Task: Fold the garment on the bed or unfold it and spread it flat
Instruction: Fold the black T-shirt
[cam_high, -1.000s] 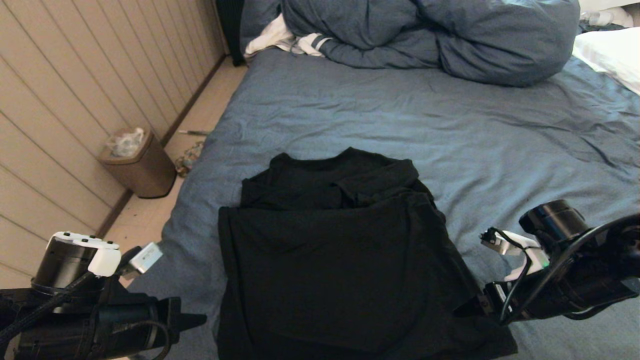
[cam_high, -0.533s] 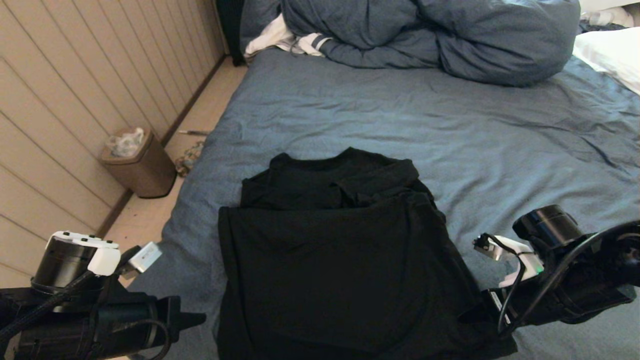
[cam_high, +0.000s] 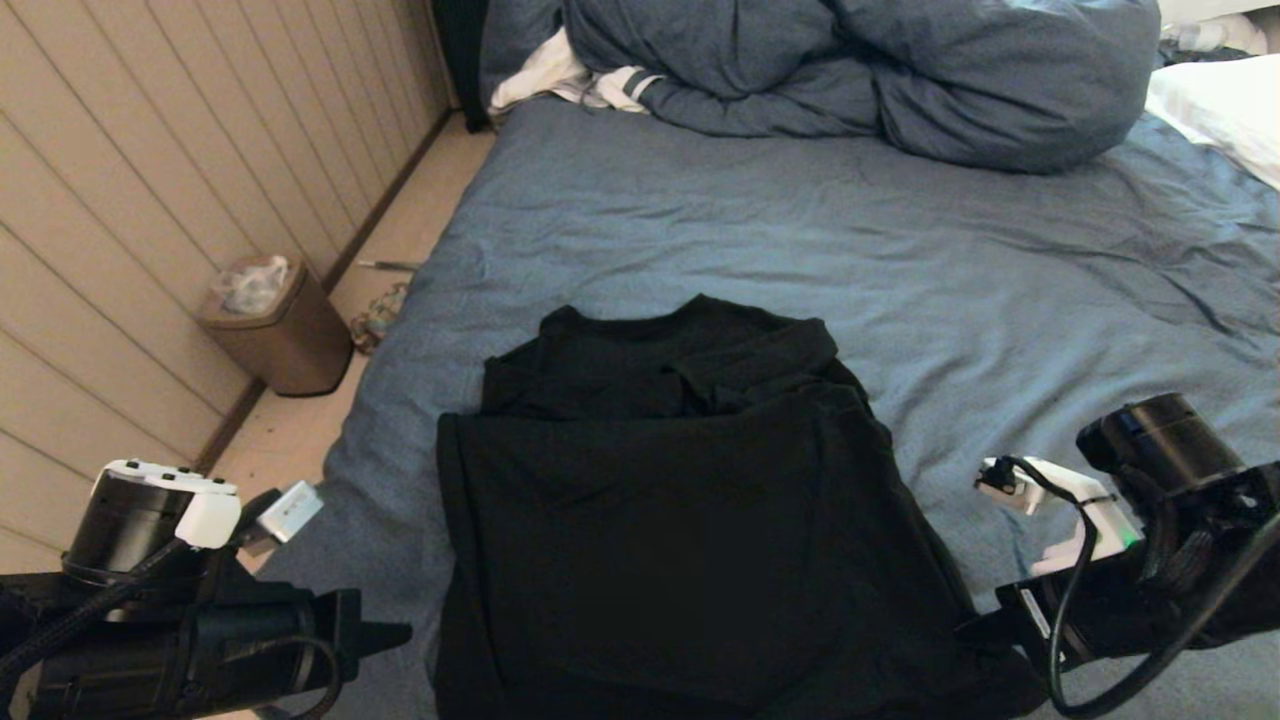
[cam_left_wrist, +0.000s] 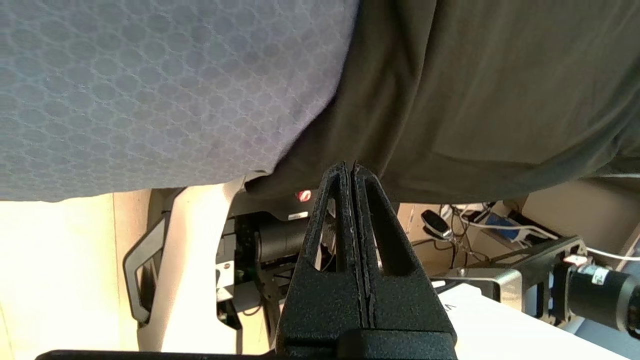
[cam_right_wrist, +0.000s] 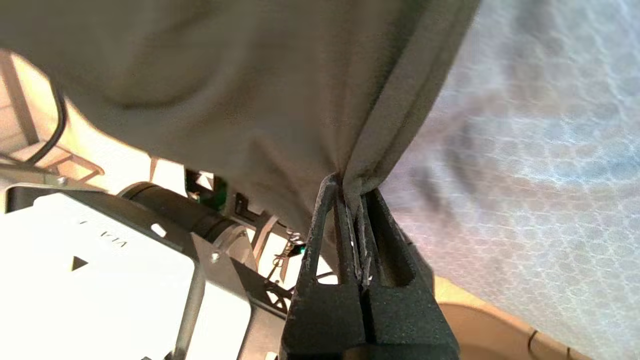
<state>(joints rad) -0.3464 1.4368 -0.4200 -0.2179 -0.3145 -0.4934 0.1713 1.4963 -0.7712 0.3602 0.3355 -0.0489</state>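
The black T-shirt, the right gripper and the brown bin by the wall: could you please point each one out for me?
black T-shirt (cam_high: 680, 540): head view, middle of its folded top layer.
right gripper (cam_right_wrist: 352, 192): right wrist view, between its fingertips, pinching the shirt's edge.
brown bin (cam_high: 290, 345): head view, its front wall.

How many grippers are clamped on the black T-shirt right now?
1: the right gripper pinches the black T-shirt at its near right edge. The left gripper is shut on nothing, beside its left edge.

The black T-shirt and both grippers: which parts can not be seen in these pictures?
- T-shirt: near hem cut off by the head view's bottom edge; no print showing.
- Right gripper: shut on the shirt's edge; in the head view, behind its own arm.
- Left gripper: shut beside the shirt; touching unclear.
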